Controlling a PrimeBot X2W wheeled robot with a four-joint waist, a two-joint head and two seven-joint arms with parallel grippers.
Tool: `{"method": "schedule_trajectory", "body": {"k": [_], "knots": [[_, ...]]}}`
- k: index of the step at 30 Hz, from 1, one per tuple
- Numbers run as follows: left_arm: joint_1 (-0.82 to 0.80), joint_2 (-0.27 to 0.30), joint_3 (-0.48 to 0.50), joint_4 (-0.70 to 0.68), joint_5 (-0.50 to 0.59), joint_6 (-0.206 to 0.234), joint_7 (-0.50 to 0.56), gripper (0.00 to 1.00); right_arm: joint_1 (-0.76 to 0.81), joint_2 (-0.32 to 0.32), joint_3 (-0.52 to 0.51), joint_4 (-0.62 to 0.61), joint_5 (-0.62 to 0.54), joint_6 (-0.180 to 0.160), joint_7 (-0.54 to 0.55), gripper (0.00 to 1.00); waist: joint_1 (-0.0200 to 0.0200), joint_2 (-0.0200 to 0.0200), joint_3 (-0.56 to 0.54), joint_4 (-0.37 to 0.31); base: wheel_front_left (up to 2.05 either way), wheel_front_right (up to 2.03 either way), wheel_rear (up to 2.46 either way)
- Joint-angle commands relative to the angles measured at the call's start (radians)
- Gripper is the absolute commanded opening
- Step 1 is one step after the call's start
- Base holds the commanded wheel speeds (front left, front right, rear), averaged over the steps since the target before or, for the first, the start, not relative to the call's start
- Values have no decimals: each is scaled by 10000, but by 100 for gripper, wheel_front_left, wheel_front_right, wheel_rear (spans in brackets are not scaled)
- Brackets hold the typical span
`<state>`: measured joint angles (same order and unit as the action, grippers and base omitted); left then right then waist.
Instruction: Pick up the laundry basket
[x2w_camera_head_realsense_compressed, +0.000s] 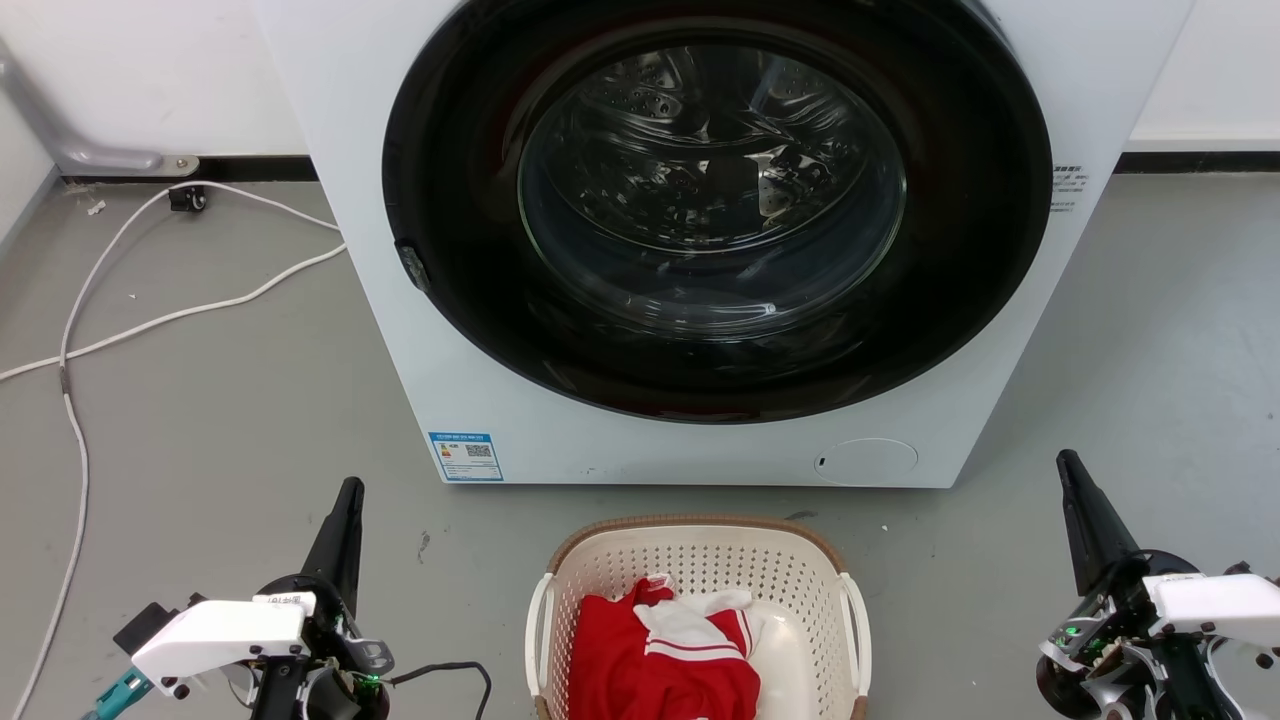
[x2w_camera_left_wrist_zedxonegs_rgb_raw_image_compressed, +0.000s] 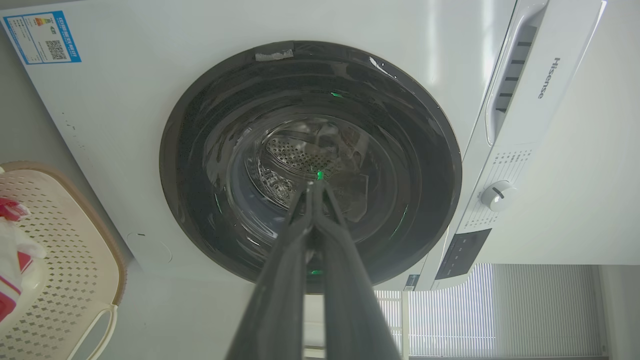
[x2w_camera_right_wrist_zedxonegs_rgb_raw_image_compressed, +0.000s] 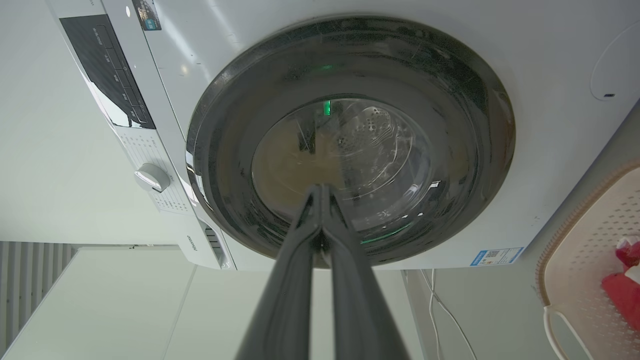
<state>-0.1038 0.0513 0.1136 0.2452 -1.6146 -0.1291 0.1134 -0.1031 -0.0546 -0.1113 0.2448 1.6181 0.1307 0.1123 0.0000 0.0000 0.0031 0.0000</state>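
Reading the head view first: laundry basket (x2w_camera_head_realsense_compressed: 720, 565) sits on the grey floor (x2w_camera_head_realsense_compressed: 200, 400) near the bottom front edge of the washing machine (x2w_camera_head_realsense_compressed: 340, 150), between left gripper (x2w_camera_head_realsense_compressed: 352, 490) and right gripper (x2w_camera_head_realsense_compressed: 1068, 465), well apart from both. Basket is cream perforated plastic, rounded-rectangular, with a brown woven-look rim and a thin white loop handle on each side (x2w_camera_head_realsense_compressed: 537, 620) (x2w_camera_head_realsense_compressed: 858, 620). A soft red-and-white garment (x2w_camera_head_realsense_compressed: 660, 660) lies inside, so my guess is a light load and a stiff shell with some flex in the walls. The smooth plastic is likely slippery, so I'd hook the handles, one per arm. Left wrist view: left gripper (x2w_camera_left_wrist_zedxonegs_rgb_raw_image_compressed: 316, 185) has its jaws closed on nothing, pointing at the glossy door glass (x2w_camera_left_wrist_zedxonegs_rgb_raw_image_compressed: 320, 165); the basket (x2w_camera_left_wrist_zedxonegs_rgb_raw_image_compressed: 60, 240) lies off to one side, one handle (x2w_camera_left_wrist_zedxonegs_rgb_raw_image_compressed: 95, 330) in view. Right wrist view: right gripper (x2w_camera_right_wrist_zedxonegs_rgb_raw_image_compressed: 320, 189) has its jaws pressed together, empty; the basket (x2w_camera_right_wrist_zedxonegs_rgb_raw_image_compressed: 590, 240) and one handle (x2w_camera_right_wrist_zedxonegs_rgb_raw_image_compressed: 560, 325) sit at the frame's edge, on the floor by the machine.
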Motion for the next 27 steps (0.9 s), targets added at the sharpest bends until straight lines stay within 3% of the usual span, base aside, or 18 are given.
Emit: {"method": "schedule_trajectory", "body": {"k": [1,27], "knots": [[-105,-7,31,12,33,-31,41,0,-107,29,-15,6,-63,0,26,0,0,0,0,0,0,0,0],[-105,-9,34,11,38,-31,37,0,-109,33,-24,7,-76,0,31,0,0,0,0,0,0,0,0]]}}
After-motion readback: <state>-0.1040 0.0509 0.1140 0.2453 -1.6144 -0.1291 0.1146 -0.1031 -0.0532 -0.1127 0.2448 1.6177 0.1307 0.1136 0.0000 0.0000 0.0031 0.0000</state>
